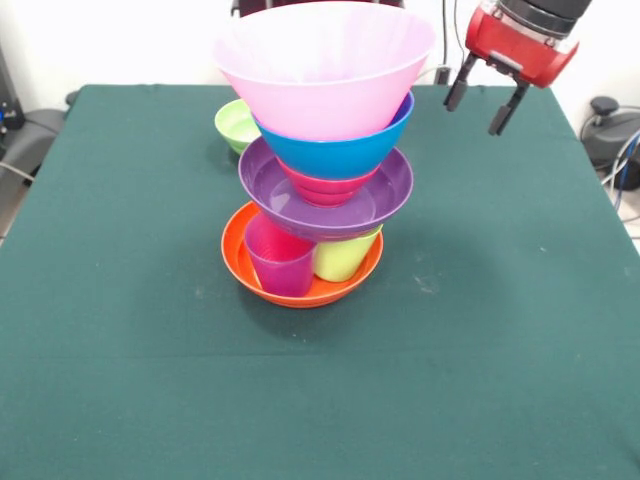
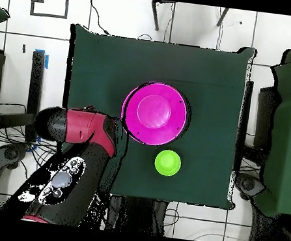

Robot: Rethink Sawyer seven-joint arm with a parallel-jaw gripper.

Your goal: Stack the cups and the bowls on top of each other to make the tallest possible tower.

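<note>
The tower stands mid-table. An orange bowl [image 1: 300, 292] at the base holds a purple cup [image 1: 279, 264] and a lime green cup [image 1: 346, 258]. On them rest a purple bowl [image 1: 385, 195], a small red bowl [image 1: 325, 187], a blue bowl [image 1: 340, 152] and a big pink bowl [image 1: 325, 65] on top. From overhead only the pink bowl [image 2: 155, 112] shows. A small green bowl [image 1: 234, 125] sits alone on the table behind the tower, and it also shows in the overhead view [image 2: 168, 162]. My gripper [image 1: 474, 117] is open and empty, raised to the right of the pink bowl. The orange cup and light blue bowl are not visible.
The dark green tablecloth [image 1: 500, 350] covers the table. My red arm [image 2: 84, 131] reaches over the table's left edge in the overhead view. Cables and black gear [image 1: 610, 135] lie off the table's far right corner.
</note>
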